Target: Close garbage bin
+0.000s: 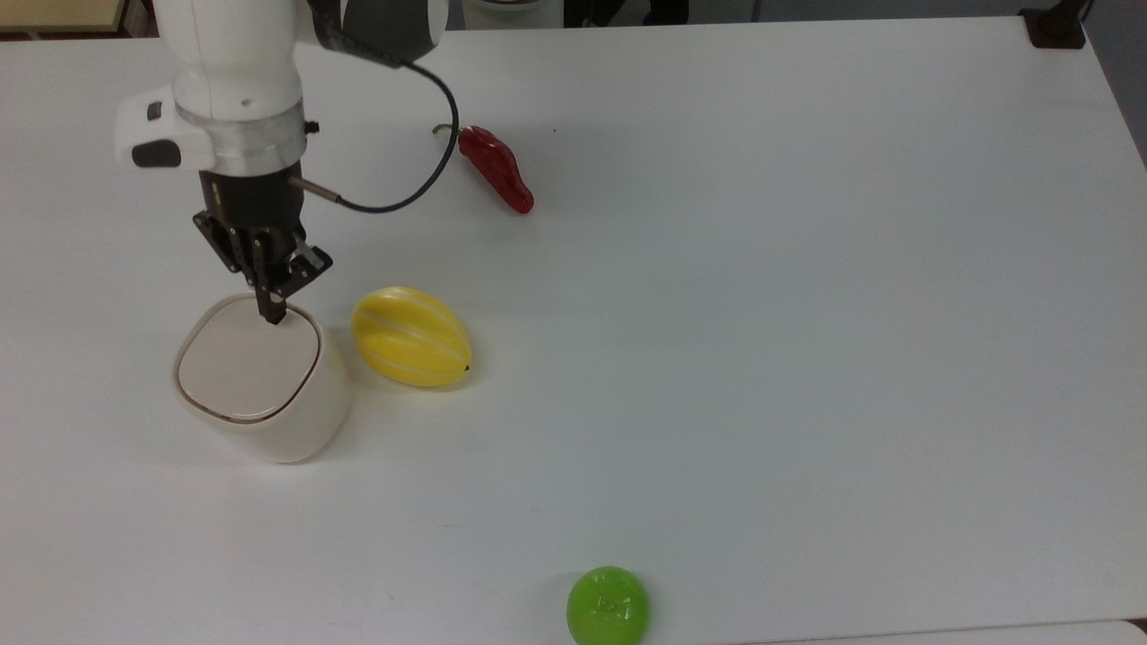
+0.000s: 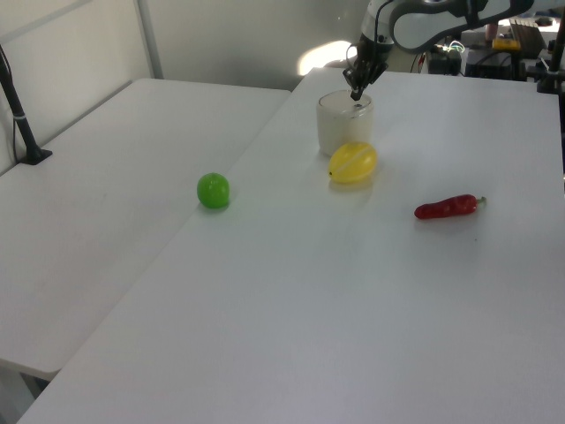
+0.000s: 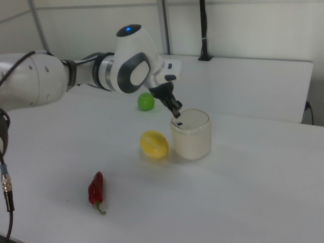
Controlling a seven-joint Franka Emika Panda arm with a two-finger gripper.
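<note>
The cream-white garbage bin (image 1: 309,421) stands at the top view's left, its beige lid (image 1: 237,367) lying flat and level with the rim. My gripper (image 1: 271,313) points down over the lid's far edge, fingers shut with nothing between them. In the right view the gripper (image 3: 177,114) hovers just above the lid, over a small black button (image 3: 178,123) on the bin (image 3: 192,139). The left view has the gripper (image 2: 356,94) right over the bin (image 2: 342,128).
A yellow melon (image 1: 410,337) lies right beside the bin on the top view's right. A red chili pepper (image 1: 497,167) lies farther back and a green ball (image 1: 607,606) near the front edge. The arm's cable (image 1: 421,179) loops above the table.
</note>
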